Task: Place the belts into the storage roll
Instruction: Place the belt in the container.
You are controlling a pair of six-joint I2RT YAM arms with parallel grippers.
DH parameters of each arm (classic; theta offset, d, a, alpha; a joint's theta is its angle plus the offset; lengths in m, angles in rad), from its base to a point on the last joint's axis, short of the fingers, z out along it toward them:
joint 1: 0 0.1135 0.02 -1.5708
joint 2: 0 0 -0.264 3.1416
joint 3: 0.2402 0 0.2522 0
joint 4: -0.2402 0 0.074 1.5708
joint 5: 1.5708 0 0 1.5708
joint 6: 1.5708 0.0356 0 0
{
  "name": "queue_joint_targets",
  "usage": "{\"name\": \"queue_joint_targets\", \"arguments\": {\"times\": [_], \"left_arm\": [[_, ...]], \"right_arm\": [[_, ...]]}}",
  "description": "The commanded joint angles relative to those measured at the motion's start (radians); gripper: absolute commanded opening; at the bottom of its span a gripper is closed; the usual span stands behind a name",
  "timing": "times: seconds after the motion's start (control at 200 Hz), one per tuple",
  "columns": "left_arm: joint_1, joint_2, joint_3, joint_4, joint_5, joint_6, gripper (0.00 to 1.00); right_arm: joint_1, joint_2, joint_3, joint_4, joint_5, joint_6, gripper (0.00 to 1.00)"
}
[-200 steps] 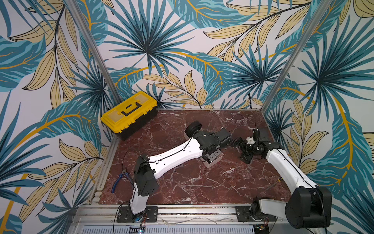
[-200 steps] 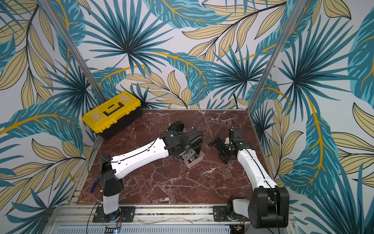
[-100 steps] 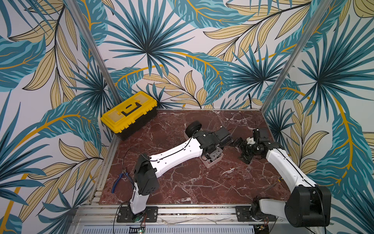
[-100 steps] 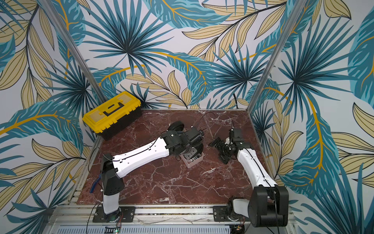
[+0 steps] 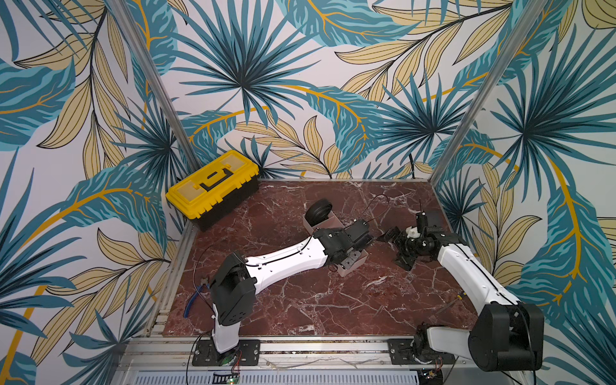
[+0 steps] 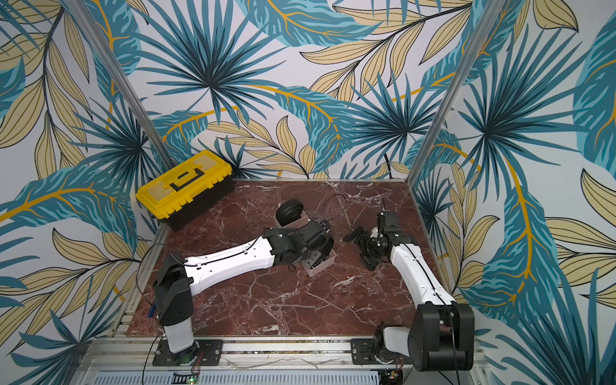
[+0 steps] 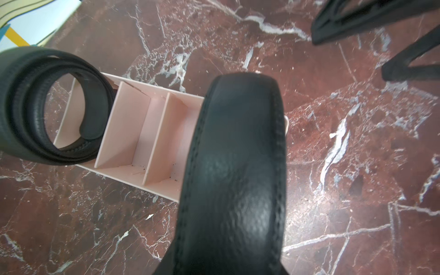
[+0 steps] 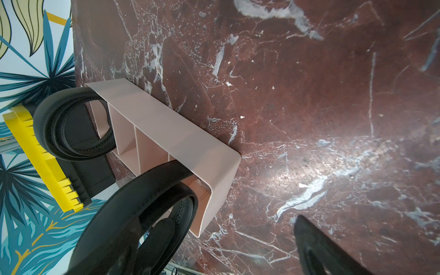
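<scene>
The storage roll [image 5: 360, 264] is a pale pink divided tray in mid-table, its dividers plain in the left wrist view [image 7: 123, 133] and its side wall in the right wrist view [image 8: 171, 133]. One belt [image 5: 318, 211], a tight black coil, stands upright in its far end compartment [image 7: 21, 107]. My left gripper [image 5: 350, 258] hangs over the near end compartment, shut on a second coiled belt [image 7: 235, 166] that hides its jaws; that coil [image 8: 133, 202] dips into the compartment. My right gripper [image 5: 395, 248] stands open just right of the tray, holding nothing.
A yellow-and-black toolbox [image 5: 213, 188] sits at the back left corner. Blue-handled pliers [image 5: 193, 300] lie at the table's left edge. Patterned walls close in the back and both sides. The right gripper's fingers [image 7: 357, 21] show close beside the tray in the left wrist view.
</scene>
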Motion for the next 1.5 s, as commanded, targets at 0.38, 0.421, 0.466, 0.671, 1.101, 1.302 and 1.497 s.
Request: {"name": "queue_joint_targets", "arguments": {"times": [0.38, 0.421, 0.466, 0.671, 1.101, 1.302, 1.497], "left_arm": [[0.000, -0.115, -0.273, 0.403, -0.063, -0.058, 0.00], [0.001, -0.129, -0.304, 0.454, -0.063, -0.060, 0.00], [0.001, -0.136, -0.335, 0.507, -0.064, -0.063, 0.00], [0.002, -0.138, -0.429, 0.634, -0.017, -0.072, 0.00], [-0.004, -0.169, -0.644, 0.865, 0.005, -0.040, 0.00], [-0.005, -0.137, -0.690, 0.909, 0.055, 0.020, 0.00], [-0.002, -0.109, -0.713, 0.921, 0.063, 0.083, 0.00]], "right_arm": [[-0.006, 0.014, -0.036, -0.026, 0.003, -0.028, 0.99], [-0.006, 0.016, -0.036, -0.028, 0.007, -0.033, 0.99], [-0.006, 0.018, -0.037, -0.030, 0.010, -0.037, 1.00], [-0.006, 0.039, -0.032, -0.037, 0.020, -0.061, 1.00], [-0.010, 0.075, -0.038, -0.008, 0.021, -0.054, 1.00], [-0.011, 0.062, -0.053, -0.011, 0.021, -0.044, 0.99], [-0.011, 0.044, -0.084, 0.002, 0.019, -0.023, 0.99]]}}
